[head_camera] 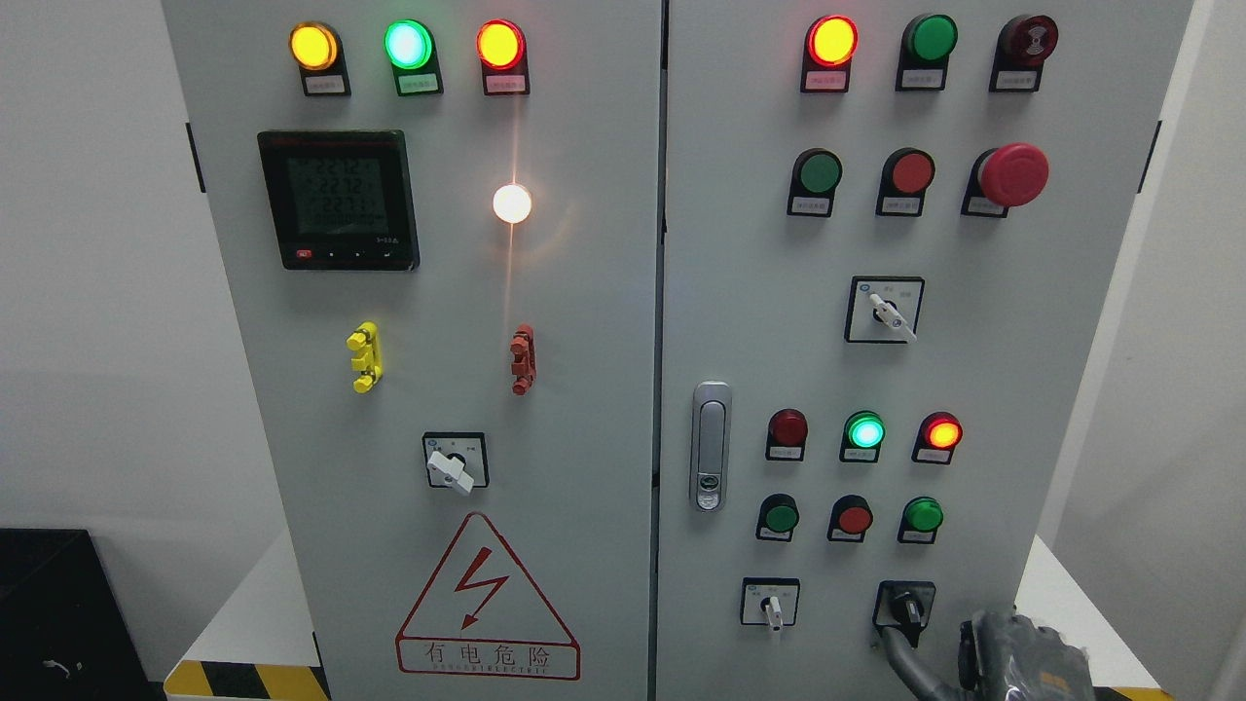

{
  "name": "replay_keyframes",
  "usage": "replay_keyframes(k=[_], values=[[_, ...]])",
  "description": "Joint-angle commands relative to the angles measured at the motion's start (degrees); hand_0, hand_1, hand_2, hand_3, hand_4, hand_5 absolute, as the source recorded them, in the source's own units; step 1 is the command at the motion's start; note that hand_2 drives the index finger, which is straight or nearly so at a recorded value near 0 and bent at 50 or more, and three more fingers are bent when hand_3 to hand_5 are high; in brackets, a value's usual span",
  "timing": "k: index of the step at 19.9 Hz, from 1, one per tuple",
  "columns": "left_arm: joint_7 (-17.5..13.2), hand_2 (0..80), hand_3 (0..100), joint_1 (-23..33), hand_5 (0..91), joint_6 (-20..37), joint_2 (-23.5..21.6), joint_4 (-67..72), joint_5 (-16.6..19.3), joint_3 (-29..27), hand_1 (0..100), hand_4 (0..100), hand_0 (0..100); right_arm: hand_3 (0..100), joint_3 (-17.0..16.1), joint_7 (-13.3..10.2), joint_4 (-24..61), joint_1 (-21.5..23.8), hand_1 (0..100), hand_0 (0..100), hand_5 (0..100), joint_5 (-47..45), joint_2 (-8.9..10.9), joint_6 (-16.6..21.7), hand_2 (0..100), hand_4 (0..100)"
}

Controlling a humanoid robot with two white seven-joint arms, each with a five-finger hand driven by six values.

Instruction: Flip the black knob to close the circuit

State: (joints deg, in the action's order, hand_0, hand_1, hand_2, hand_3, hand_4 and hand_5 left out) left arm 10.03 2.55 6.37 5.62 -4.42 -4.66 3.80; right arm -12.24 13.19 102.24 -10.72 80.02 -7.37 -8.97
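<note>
The black knob sits on a black square plate at the bottom right of the right cabinet door, its handle pointing roughly straight down. My right hand, dark grey, comes in at the bottom right corner, just right of and below the knob. One finger stretches up and left, and its tip reaches the plate's lower left edge. The hand grasps nothing. My left arm does not show.
A white-handled selector switch sits left of the knob, with rows of lamps and push buttons above. The door latch is by the centre seam. The cabinet stands on a white table with a yellow-black striped edge.
</note>
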Motion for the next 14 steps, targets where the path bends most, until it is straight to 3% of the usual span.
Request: replay_keyframes(k=[1, 3, 10, 14], values=[[0.07, 0.0, 0, 0.00, 0.0, 0.04, 0.00, 0.03, 0.00, 0.06, 56, 0, 12, 100, 5.64, -0.53, 5.77, 3.06, 0, 0, 93, -2.65, -0.36, -0.09, 91, 96], [-0.01, 0.0, 0, 0.00, 0.0, 0.04, 0.00, -0.06, 0.00, -0.02, 56, 0, 12, 100, 7.66, -0.88, 8.14, 4.99, 0, 0, 89, -6.78, -0.36, -0.52, 88, 93], [-0.01, 0.0, 0, 0.00, 0.0, 0.04, 0.00, -0.06, 0.00, -0.02, 56, 0, 12, 100, 11.35, -10.89, 9.47, 8.60, 0, 0, 77, -19.17, -0.27, -0.53, 78, 87], [-0.01, 0.0, 0, 0.00, 0.0, 0.04, 0.00, -0.06, 0.00, -0.02, 56, 0, 12, 87, 13.55, -15.11, 11.75, 13.08, 0, 0, 64, -31.21, -0.27, -0.44, 63, 77]])
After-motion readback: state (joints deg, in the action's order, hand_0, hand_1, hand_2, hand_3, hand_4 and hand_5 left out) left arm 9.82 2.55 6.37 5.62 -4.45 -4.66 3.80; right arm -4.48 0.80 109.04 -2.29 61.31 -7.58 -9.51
